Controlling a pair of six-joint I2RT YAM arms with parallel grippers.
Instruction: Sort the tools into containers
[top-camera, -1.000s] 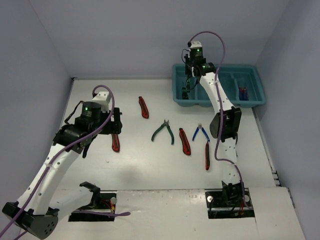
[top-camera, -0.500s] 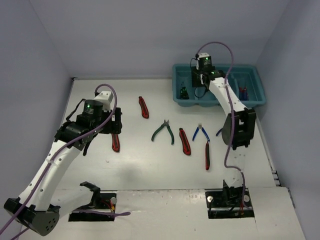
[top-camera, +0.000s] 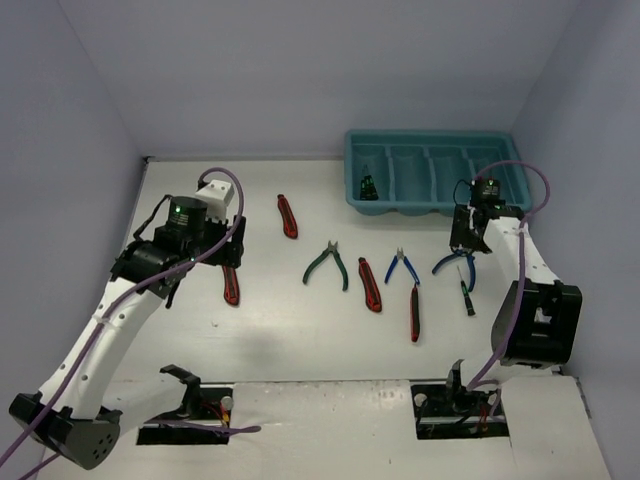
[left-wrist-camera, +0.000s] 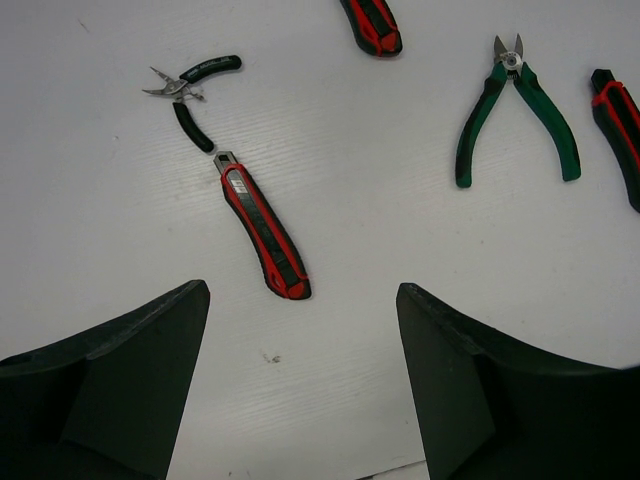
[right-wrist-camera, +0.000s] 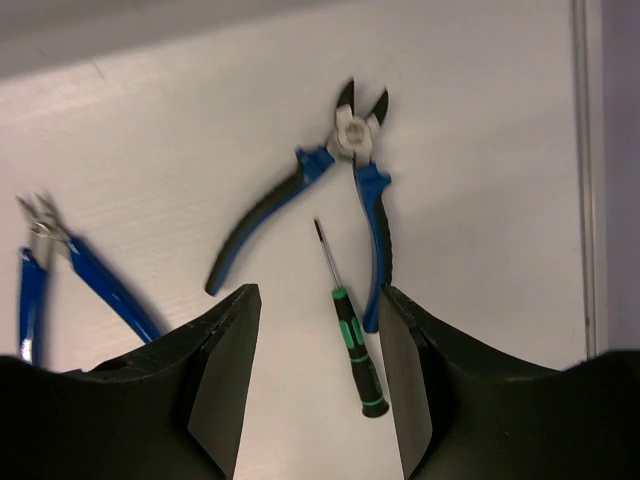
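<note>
Legible text, brands, numbers, signs: none. Red-and-black plastic utility knife: one pale patch near its blade end, too small to read.

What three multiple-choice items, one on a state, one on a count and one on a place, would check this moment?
1. The left gripper is:
A) open, holding nothing
B) shut on a tool
C) shut, holding nothing

2. How many compartments does the teal tray have?
A) two
B) four
C) six

3. The green-handled screwdriver lies:
A) in the teal tray
B) in the left gripper
C) on the table beside the blue pliers

Answers:
1 A: its wrist view shows the fingers wide apart above the table, gripping nothing.
2 B: from above, three dividers split the tray into four.
3 C: the right wrist view shows it alongside one handle of the pliers.
</note>
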